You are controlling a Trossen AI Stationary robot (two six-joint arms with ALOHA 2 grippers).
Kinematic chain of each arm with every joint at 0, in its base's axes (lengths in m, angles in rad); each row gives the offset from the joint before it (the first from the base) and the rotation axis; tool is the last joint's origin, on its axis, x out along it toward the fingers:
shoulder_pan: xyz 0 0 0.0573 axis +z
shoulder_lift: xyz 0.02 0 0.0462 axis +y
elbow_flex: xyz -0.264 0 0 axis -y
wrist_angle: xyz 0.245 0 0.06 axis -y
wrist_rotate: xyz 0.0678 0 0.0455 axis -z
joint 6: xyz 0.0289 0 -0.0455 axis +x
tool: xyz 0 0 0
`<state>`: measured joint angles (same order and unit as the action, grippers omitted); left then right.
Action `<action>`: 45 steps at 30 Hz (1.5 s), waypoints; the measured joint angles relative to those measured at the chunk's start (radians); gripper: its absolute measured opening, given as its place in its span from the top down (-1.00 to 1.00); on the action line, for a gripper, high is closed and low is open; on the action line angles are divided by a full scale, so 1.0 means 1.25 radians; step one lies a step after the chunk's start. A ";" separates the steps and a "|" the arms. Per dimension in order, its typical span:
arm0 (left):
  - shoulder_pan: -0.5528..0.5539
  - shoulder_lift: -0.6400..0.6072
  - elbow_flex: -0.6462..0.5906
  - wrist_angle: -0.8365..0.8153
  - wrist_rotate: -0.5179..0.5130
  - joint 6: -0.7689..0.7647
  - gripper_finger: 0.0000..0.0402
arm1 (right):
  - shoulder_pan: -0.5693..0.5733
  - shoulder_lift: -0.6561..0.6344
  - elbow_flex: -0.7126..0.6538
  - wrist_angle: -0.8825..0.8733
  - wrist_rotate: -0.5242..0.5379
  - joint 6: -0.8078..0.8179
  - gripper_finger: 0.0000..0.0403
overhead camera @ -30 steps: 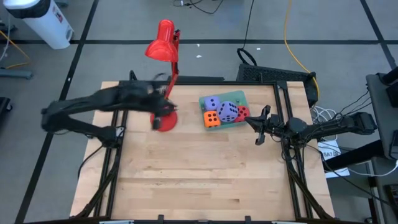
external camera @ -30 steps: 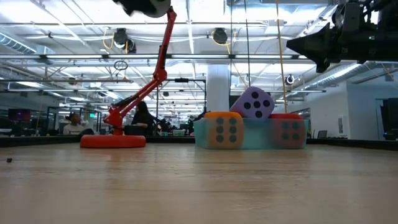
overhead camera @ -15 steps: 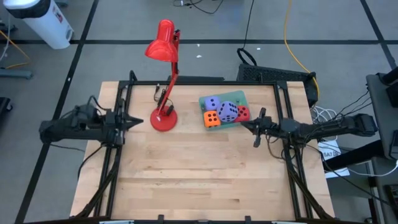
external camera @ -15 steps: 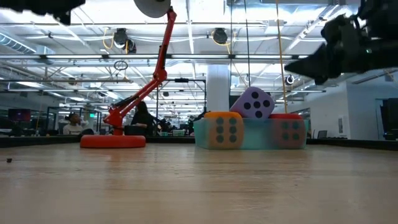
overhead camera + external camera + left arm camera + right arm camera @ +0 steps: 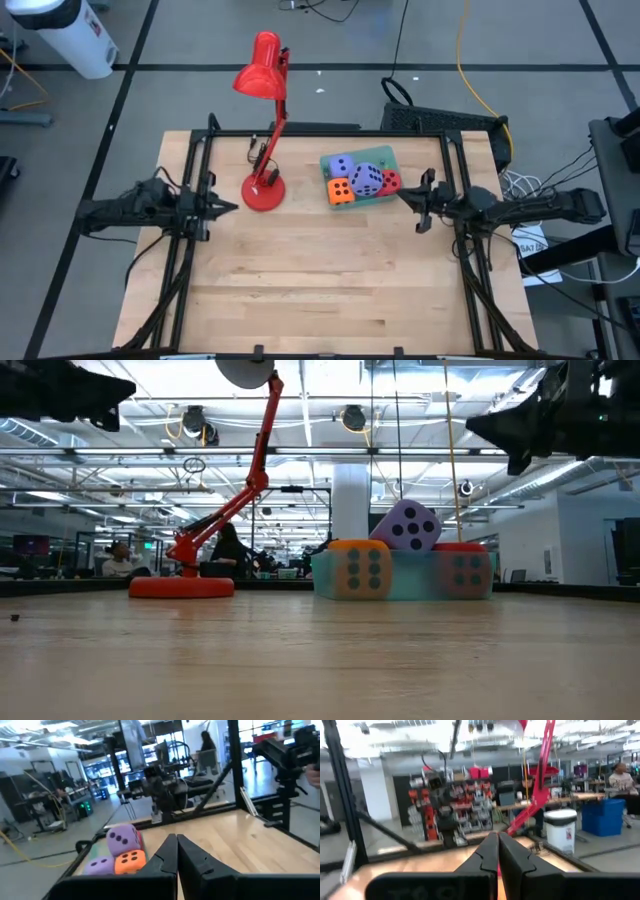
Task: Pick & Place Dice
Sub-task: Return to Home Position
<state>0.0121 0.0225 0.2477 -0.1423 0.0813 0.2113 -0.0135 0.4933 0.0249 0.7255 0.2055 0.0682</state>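
The four dice (image 5: 366, 180) sit in the bin (image 5: 381, 155). The left pincer (image 5: 228, 207) and the right pincer (image 5: 403, 195) are closed and empty above the desk (image 5: 320, 280).

A purple-blue die (image 5: 342, 165), a second purple-blue die (image 5: 366, 179) tilted on top, an orange die (image 5: 341, 191) and a red die (image 5: 390, 181) sit squeezed together in a green bin (image 5: 382, 154).

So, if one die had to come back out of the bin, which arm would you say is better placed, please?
Right, probably: the right hand is beside the bin, while the left hand is farther off, with the lamp between.
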 joint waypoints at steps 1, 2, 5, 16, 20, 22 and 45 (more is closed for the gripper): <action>0.000 -0.005 -0.010 0.009 0.002 0.003 0.99 | 0.000 -0.006 -0.007 0.007 -0.001 0.003 0.98; 0.001 -0.009 -0.018 0.017 0.002 0.004 0.99 | 0.000 -0.015 -0.007 -0.003 0.000 0.006 0.98; 0.001 -0.013 -0.051 0.009 -0.007 -0.004 1.00 | 0.000 -0.028 -0.007 -0.022 0.000 0.018 0.98; 0.001 -0.012 -0.169 0.083 -0.029 -0.009 1.00 | 0.000 -0.014 -0.008 -0.028 0.001 0.024 0.98; 0.009 -0.003 -0.169 0.084 -0.040 0.016 0.99 | 0.000 -0.002 -0.008 -0.028 0.003 0.043 0.98; 0.019 -0.003 -0.169 0.084 -0.043 0.011 1.00 | 0.000 0.006 -0.008 -0.038 0.003 0.050 0.98; 0.030 -0.003 -0.169 0.080 -0.044 -0.066 0.99 | 0.000 -0.274 -0.009 -0.368 0.044 0.013 0.98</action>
<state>0.0502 0.0193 0.0368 -0.0421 0.0257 0.1287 -0.0141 0.1511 0.0141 0.2659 0.2607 0.0839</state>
